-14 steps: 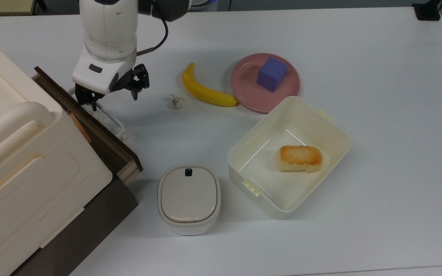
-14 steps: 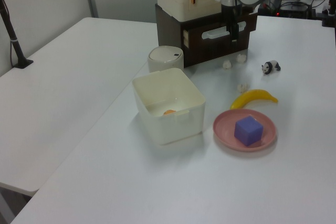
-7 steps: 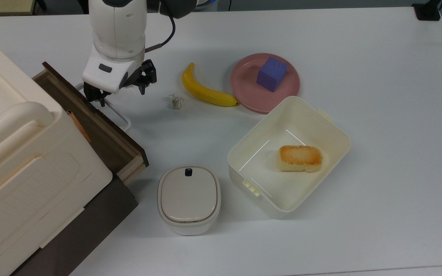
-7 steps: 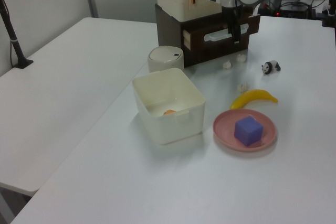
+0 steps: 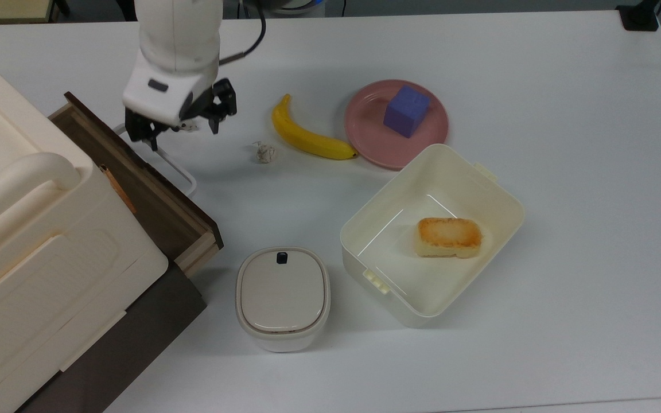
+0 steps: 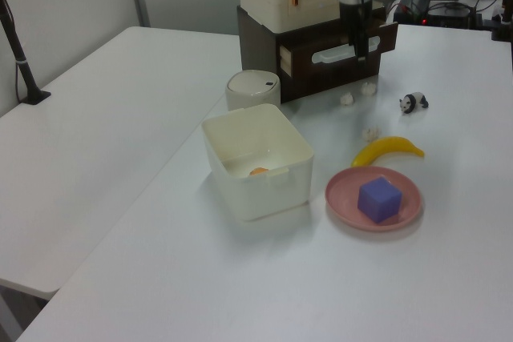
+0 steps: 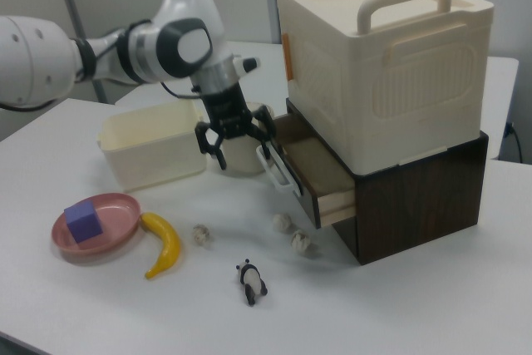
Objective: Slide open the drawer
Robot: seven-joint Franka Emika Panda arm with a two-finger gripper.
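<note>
While the pincer [image 5: 180, 127] sits with its fingers spread wide and holding nothing, we read the drawer [image 5: 152, 189] as part-way out of the dark cabinet [image 7: 420, 197] under the big cream box [image 7: 382, 64]. Its white loop handle [image 5: 172, 166] lies just beside and below the pincer: towards the top view's lower left, and on the right view's right of the fingers. One fingertip hangs close over the handle's near end; we can't tell if it touches. Handle's long axis runs along the drawer front, diagonal in the top view, upper left to lower right. Slide axis is square to that, out towards the open counter [image 5: 537, 344] on the top view's upper right. We judge any further pull needs a finger back inside the loop, then travel along that slide line, clear of the banana [image 5: 307, 136].
</note>
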